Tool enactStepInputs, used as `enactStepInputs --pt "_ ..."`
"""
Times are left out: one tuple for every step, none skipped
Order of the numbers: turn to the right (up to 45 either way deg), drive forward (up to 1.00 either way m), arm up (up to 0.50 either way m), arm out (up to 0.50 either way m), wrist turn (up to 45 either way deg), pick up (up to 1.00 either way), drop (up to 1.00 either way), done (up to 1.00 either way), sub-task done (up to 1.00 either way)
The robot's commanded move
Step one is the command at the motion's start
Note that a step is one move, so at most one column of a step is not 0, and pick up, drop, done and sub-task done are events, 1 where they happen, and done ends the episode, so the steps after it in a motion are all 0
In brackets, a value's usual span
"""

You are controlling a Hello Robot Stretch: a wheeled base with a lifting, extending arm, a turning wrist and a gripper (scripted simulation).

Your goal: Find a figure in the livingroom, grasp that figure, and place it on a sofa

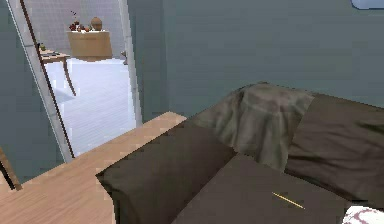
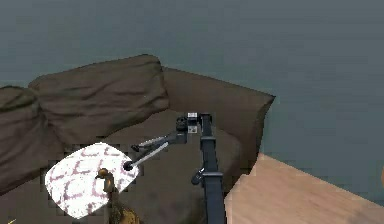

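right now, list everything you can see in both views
sofa: one, dark brown, against the wall
pillow: one, white with a mauve pattern, on the sofa seat
small thing: one, olive brown, perhaps the figure, at the pillow's edge
cushion: one, mottled grey green, at the sofa's back
stick: one, thin, yellow, on the sofa seat
wall: teal, behind the sofa
floor: wood, beside the sofa
doorway: one, forward view's left
cabinet: one, tan, beyond the doorway
arm: one, dark, over the sofa
hand: one, dark, by the pillow; cannot tell whether it holds anything
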Motion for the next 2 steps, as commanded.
enactStepInputs --pt "0.0 0.0 0.0 -0.08 0.0 0.0 0.0 0.0 0.0" --pt "0.0 0.0 0.0 0.0 0.0 0.0 0.0 1.0 0.0"
